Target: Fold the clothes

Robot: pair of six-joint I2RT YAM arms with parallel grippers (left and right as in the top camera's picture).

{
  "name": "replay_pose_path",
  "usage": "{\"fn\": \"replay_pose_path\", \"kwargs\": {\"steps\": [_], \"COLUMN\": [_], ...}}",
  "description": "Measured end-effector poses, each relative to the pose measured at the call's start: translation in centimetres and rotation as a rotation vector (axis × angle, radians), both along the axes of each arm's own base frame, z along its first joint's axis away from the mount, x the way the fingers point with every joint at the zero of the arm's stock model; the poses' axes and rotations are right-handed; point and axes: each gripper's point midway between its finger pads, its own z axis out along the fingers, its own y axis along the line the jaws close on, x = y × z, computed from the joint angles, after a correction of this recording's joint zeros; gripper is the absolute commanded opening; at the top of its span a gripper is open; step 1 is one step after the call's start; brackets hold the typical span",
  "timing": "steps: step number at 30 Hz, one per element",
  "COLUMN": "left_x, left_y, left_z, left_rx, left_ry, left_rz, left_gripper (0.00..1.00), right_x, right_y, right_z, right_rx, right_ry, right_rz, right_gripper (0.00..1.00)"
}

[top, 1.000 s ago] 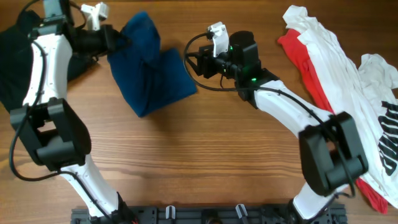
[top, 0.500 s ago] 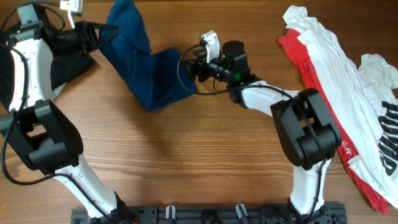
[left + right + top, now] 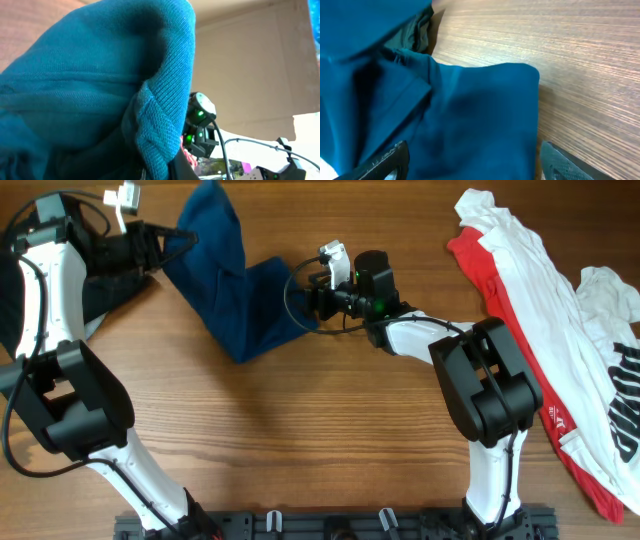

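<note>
At upper left, the left gripper [image 3: 170, 243] is clamped on a corner of the blue shirt [image 3: 240, 305]; the right gripper [image 3: 308, 296], jaws apart, sits at its right edge.

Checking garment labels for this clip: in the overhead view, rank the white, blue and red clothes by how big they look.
1. white clothes: largest.
2. blue shirt: next.
3. red shirt: least showing. The white clothes cover much of it, so its full size is unsure.
</note>
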Motion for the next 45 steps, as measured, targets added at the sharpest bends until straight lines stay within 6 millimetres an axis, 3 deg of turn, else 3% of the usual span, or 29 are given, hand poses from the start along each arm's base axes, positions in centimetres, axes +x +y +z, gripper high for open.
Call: {"fn": "replay_pose_path", "kwargs": {"steps": [3,11,19,26,32,45], "left_x": [-0.8,-3.1,-3.6,-3.7,-3.9,-4.6], "left_y": [-0.2,-0.8,-0.9,-0.9,-0.7,1.4], "left_z": [-0.4,-0.7,-1.0,-1.1,-1.8,-5.9], "left_rx": [0.012,0.030,0.064,0.070,0.113,0.377], "left_ry": [0.022,0.025,0.002,0.003,0.014,0.083], "left_rz": [-0.013,-0.066,-0.091,-0.094,-0.102,-0.134], "left_gripper": [0.04,0.04,0.04,0.04,0.04,0.04], "right_x": [-0.1,0.4,0.9,1.1,0.3,0.0], "right_y": [0.1,0.3,0.6,0.8,-1.0,-3.0], "right_z": [0.0,1.2,2.4,0.2,-4.5,-4.2], "right_rx": [0.003,0.021,0.055,0.097,-0.007,-0.076], "right_ry": [0.001,-0.067,-0.142,-0.055,0.173,0.289], "right_rz": [0.005,0.012,0.018,-0.010,-0.096,-0.143], "right_gripper": [0.85,1.00,1.00,1.00,1.00,1.00]}}
